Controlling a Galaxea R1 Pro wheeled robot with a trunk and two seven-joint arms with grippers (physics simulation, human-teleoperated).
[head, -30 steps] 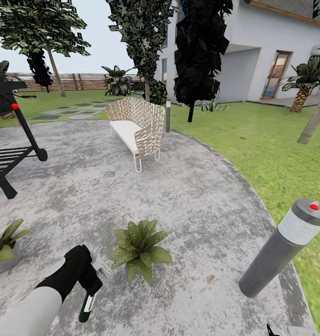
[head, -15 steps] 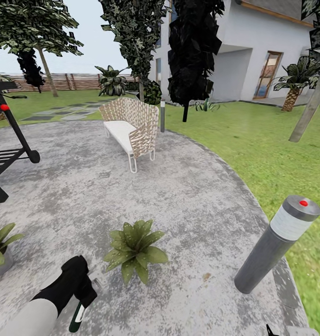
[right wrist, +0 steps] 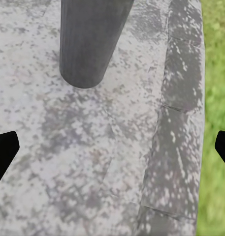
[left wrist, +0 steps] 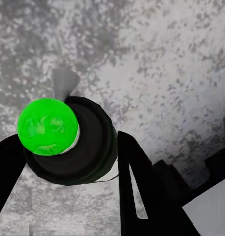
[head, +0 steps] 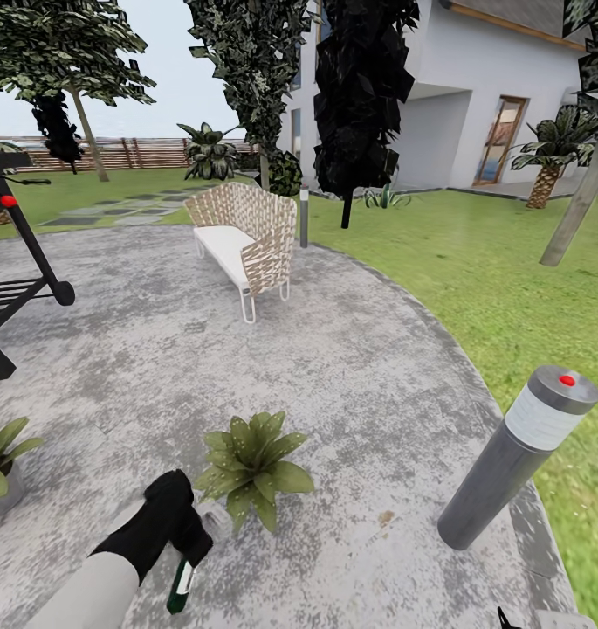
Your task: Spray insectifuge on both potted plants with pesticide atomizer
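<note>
Two potted plants stand on the patio point(head: 333, 349): one potted plant point(head: 0, 463) at the far left edge (partly cut off), the second potted plant point(head: 253, 467) near centre. One pesticide atomizer point(head: 183, 581) hangs in my left claw point(head: 187, 549), which is pinching it, just beside the second plant. One bollard lamp point(head: 517, 459) stands at the right. My right claw point(right wrist: 112, 152) is spread wide above the patio edge.

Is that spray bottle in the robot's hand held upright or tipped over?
Roughly upright. The spray bottle hangs from the left gripper with its dark base slanting down toward the patio, beside the potted plant.
</note>
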